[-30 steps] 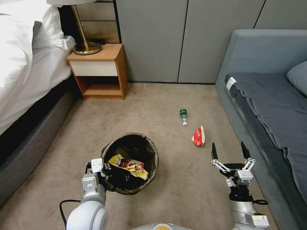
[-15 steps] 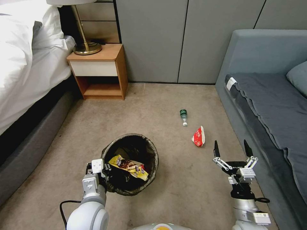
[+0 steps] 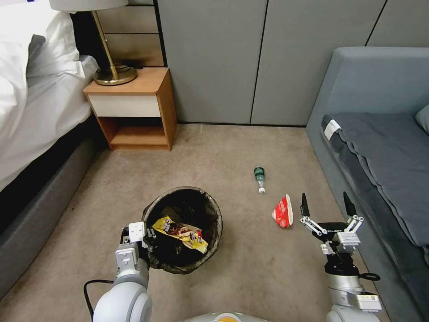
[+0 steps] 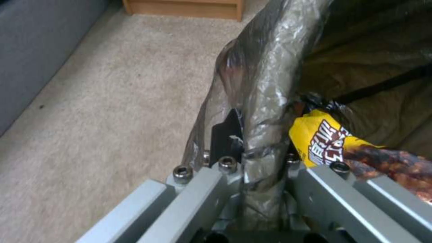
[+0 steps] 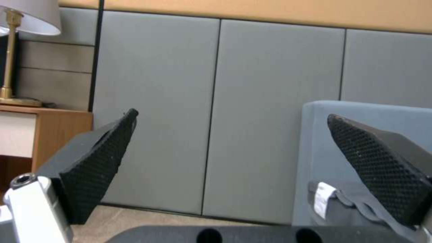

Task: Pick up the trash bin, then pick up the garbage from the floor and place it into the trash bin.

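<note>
Head view: trash bin (image 3: 156, 261) sits on the carpet floor (image 3: 250, 264) at the robot's left front, dark bag folded over its rim, a yellow snack wrapper (image 3: 179, 232) lying inside. Left gripper (image 3: 144, 239) is at the bin's near-left rim, fingers clamped on the rim and bag. Right gripper (image 3: 326, 206) is held above the carpet at right front, fingers wide apart, nothing between them. Red wrapper (image 3: 282, 211) lies on the carpet just beside the right gripper's left finger. Green-labelled bottle (image 3: 259, 176) lies on its side farther out, apart from the wrapper. Nightstand (image 3: 134, 107) with a brass lamp (image 3: 107, 74) stands at far left beside the bed (image 3: 40, 103); grey sofa (image 3: 380, 161) runs along the right.

Left wrist view: left gripper's fingers (image 4: 226, 135) pinch the bagged rim of the trash bin (image 4: 265, 77), one outside, one inside. Yellow snack wrapper (image 4: 320, 140) rests just inside the rim, against the inner finger.

Right wrist view: right gripper (image 5: 229, 121) points at the grey wall panels (image 5: 270, 101); its two black textured fingers (image 5: 97, 158) are spread, empty. Sofa end and nightstand edge show at either side.
</note>
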Controlling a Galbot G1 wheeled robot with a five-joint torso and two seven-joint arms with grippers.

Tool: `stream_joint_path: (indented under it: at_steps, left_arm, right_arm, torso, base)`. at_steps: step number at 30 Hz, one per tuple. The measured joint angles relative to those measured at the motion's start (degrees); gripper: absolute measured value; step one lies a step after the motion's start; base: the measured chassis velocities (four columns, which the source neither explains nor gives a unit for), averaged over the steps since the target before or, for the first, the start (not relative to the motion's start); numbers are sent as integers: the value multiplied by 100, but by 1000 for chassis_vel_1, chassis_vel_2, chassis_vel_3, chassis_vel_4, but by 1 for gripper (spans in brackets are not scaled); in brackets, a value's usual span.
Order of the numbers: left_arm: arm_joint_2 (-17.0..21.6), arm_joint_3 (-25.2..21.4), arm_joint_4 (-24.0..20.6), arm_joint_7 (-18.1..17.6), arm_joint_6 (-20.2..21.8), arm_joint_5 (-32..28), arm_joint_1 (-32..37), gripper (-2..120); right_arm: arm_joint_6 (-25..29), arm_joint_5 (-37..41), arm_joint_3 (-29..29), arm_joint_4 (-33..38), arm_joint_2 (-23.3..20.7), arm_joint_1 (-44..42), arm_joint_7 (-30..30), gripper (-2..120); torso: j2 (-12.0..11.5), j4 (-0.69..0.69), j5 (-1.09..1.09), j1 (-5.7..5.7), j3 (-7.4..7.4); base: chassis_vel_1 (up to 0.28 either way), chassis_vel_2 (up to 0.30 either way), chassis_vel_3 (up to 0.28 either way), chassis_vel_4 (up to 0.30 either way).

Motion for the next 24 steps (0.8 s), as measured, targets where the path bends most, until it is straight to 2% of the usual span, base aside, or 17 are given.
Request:
stream_joint_path:
  at_steps: [6, 15, 22, 24]
  left_arm:
    - [-1, -4, -1, 1, -1, -5, 3, 0]
    - [-3, -2, 4, 1, 0, -9, -33, 0]
    - [5, -19, 86, 1, 3, -27, -51, 0]
    - [-3, -21, 96, 1, 1, -27, -50, 0]
  right_arm:
    - [140, -82, 8, -70, 12, 119, -61, 100]
    - [171, -243, -18, -235, -7, 363, 4, 100]
    - [-154, -166, -43, -310, -132, 765, 46, 100]
    - [-468, -99, -98, -325, -166, 954, 65, 100]
  torso:
    - [0, 0, 1, 0, 0]
    - [0, -1, 0, -1, 0]
    - [0, 0, 0, 0, 0]
    - [0, 0, 0, 0, 0]
  base:
    - [-96, 126, 105, -117]
    - [-3, 5, 9, -3]
    - [0, 0, 0, 0]
    - [0, 0, 0, 0]
